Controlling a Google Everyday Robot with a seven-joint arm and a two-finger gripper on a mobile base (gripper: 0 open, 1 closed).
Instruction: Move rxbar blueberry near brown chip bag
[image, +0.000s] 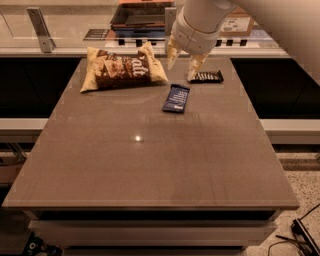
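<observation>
The rxbar blueberry (176, 98), a flat dark blue bar, lies on the brown table (150, 160) just right of the brown chip bag's lower corner. The brown chip bag (121, 69), puffy with tan edges and white lettering, lies at the far left of the table. My gripper (183, 65) hangs above the far edge of the table, between the bag and a small black bar, a little beyond the blue bar. Its two pale fingers (171, 54) are spread apart and hold nothing.
A small black bar with white lettering (206, 76) lies right of my gripper, near its right finger. Behind the table runs a counter with a dark tray (142, 14) and a metal bracket (41, 29). Cables lie on the floor at the lower right (300, 232).
</observation>
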